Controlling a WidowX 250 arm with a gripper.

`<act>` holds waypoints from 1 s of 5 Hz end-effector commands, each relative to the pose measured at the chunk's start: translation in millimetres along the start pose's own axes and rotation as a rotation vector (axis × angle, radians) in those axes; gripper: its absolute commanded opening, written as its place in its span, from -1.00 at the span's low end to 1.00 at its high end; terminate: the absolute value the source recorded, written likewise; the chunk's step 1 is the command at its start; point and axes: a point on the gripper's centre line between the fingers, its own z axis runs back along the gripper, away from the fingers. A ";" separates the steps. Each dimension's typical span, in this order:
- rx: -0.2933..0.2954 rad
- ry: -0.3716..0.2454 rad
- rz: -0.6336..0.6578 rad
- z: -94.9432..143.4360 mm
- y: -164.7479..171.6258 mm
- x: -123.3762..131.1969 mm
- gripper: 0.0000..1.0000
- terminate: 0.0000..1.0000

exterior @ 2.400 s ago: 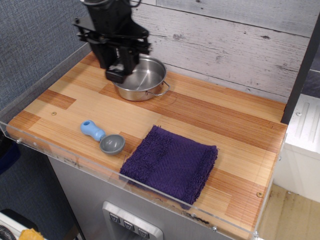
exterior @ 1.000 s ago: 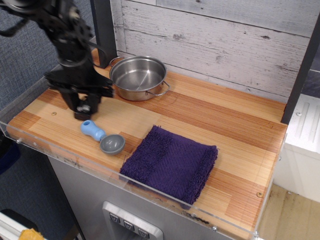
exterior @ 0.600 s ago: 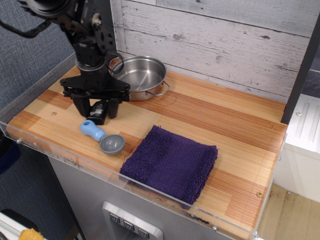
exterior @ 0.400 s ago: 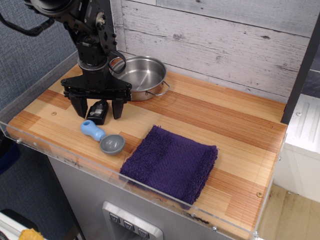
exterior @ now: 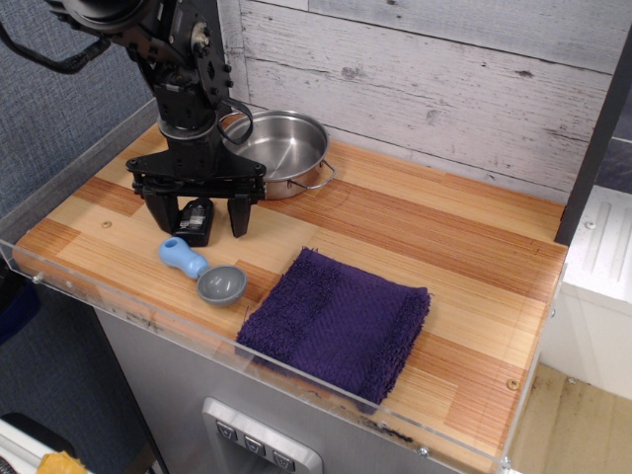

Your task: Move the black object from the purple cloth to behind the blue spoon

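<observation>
Single overhead-oblique view of the wooden surface (exterior: 415, 237). The tool (exterior: 198, 215) stood with its 2 fingers spread wide, released, 1 on each side of the black object (exterior: 195, 219) and apparently clear of it. The black object lay flat on the surface just behind the blue spoon (exterior: 201, 270), on the side toward the steel pot (exterior: 278, 153), and well apart from the purple cloth (exterior: 338, 321), which carried nothing. By this layout the placement called for by the task appeared complete, with only withdrawal of the arm outstanding.

Handling notes, offered as judgement. The black object was small, flat and rigid in look, probably a light plastic bottle; a pale label patch showed on its upper face, though its cap could not be made out here. Such a body would likely be smooth and somewhat slippery, and little force should be needed to lift it. The sensible hold would be across its 2 narrow side edges near mid-length, fingers straddling it from above as they stood here, since the broad face offered no purchase. Being light, it could be nudged or dragged by a finger brushing it on the way up. The blue spoon, close in front, left limited room on that side.
</observation>
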 end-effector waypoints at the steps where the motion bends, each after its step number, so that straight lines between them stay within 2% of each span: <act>1: -0.016 -0.080 -0.053 61.5 1.7 11.4 1.00 -1.00; 2: -0.016 -0.083 -0.078 87.5 -8.0 13.5 1.00 -1.00; 3: -0.026 -0.124 -0.098 111.3 -11.2 12.0 1.00 -1.00; 5: -0.026 -0.124 -0.098 111.3 -11.2 12.0 1.00 -1.00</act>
